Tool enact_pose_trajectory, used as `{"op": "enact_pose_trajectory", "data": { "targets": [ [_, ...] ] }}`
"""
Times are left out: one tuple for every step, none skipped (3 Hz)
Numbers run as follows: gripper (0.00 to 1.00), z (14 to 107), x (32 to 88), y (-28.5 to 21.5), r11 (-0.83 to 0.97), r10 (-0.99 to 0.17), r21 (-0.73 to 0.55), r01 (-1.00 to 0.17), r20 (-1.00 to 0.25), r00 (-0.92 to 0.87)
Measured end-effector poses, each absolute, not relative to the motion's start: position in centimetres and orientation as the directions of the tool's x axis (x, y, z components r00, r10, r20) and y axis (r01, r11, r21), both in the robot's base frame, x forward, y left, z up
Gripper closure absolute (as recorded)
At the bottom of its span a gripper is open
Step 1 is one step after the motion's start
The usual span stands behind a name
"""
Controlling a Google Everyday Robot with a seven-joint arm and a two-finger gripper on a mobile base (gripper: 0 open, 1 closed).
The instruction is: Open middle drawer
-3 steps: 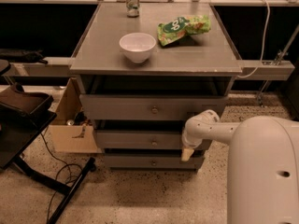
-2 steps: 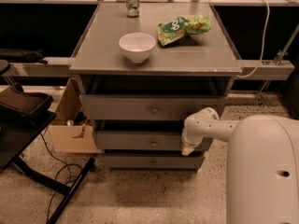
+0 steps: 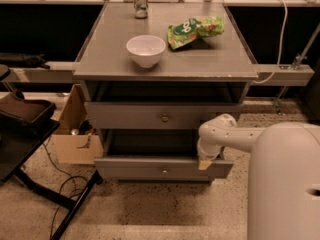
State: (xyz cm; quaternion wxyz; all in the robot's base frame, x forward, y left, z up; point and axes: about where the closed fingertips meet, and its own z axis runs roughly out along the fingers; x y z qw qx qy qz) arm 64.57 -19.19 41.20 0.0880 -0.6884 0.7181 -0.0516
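Note:
The middle drawer (image 3: 135,168) is a wide grey drawer with a small round knob (image 3: 164,171) at its centre. It stands pulled out toward me, with its dark inside showing behind the front panel. My gripper (image 3: 204,163) is at the top edge of that front panel, right of the knob, at the end of my white arm (image 3: 235,136). The taller-fronted top drawer (image 3: 125,115) is partly open above it. The bottom drawer is hidden behind the pulled-out front.
On the cabinet top (image 3: 100,59) stand a white bowl (image 3: 145,50), a green snack bag (image 3: 195,30) and a can (image 3: 140,1). A cardboard box (image 3: 72,134) and a black stand (image 3: 25,129) with cables are on the floor at left. My white body (image 3: 285,184) fills the lower right.
The middle drawer has slid out toward me, so its front panel now sits lower in view with a dark gap behind it. My gripper has moved with it.

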Motion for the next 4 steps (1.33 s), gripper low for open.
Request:
{"op": "enact_pose_trajectory", "data": {
  "targets": [
    [1.0,41.6,62.7,-20.0,0.042,-0.999,-0.16,-0.986,-0.04,-0.036],
    [1.0,41.9,61.5,-19.9,0.039,-0.998,-0.14,-0.989,-0.047,-0.033],
    [1.0,41.9,60.0,-20.3,0.043,-0.998,-0.117,-0.992,-0.046,-0.038],
    [1.0,42.3,58.7,-20.2,0.039,-0.998,-0.098,-0.994,-0.054,-0.034]
  ]
}}
